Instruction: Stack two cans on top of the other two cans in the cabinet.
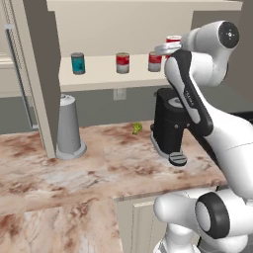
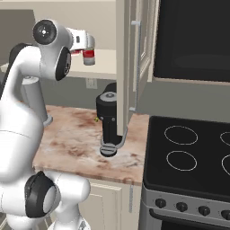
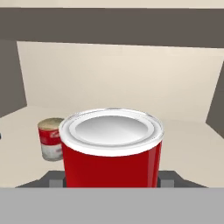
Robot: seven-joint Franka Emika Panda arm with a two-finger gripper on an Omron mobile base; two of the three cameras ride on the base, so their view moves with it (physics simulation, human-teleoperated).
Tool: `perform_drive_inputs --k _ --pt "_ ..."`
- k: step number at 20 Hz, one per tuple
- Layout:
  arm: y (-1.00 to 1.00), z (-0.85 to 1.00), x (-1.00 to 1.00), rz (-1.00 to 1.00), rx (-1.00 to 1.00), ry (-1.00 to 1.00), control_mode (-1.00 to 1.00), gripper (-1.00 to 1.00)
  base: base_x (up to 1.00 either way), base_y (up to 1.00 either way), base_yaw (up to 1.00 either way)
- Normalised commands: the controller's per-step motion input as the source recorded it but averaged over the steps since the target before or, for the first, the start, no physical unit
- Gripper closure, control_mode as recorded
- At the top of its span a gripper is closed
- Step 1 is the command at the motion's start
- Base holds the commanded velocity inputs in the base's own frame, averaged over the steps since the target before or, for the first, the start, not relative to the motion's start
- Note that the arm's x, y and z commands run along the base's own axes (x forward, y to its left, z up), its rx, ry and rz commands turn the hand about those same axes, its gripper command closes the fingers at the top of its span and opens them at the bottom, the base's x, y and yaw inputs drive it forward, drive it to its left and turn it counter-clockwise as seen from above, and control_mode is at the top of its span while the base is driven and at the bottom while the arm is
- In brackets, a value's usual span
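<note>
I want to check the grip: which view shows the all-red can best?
The hand view: the all-red can sits close up between the gripper fingers. In the left base view only its top peeks above the arm; the right base view shows a red-and-silver can instead.

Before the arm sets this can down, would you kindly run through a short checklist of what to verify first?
1. Grip: gripper shut on the all-red can - ok.
2. Held can upright, lid level - ok.
3. Target present: a red-and-silver can stands upright on the cabinet shelf below the held can - ok.
4. Held can centred over that target - cannot tell.
5. Other cans clear: teal can and second red-and-silver can stand apart to the side - ok.
</note>
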Motion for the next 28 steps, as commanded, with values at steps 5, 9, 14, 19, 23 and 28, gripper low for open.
perform_drive_inputs --k 5,9,14,19,23,28 --pt "-0.15 -0.02 0.29 0.09 0.00 -0.05 -1.00 1.00 0.00 0.00 0.00" --pt "-0.05 -0.07 0.31 0.09 0.03 -0.04 -1.00 1.00 0.00 0.00 0.00" --pt "-0.02 -0.04 0.34 0.04 0.01 -0.01 -1.00 1.00 0.00 0.00 0.00" --pt "-0.01 0.00 0.40 0.01 0.01 0.00 -1.00 1.00 0.00 0.00 0.00" --pt "0.00 0.00 0.41 0.00 0.01 0.00 -1.00 1.00 0.00 0.00 0.00" --pt "0.00 -0.01 0.39 0.00 0.01 0.01 -1.00 1.00 0.00 0.00 0.00"
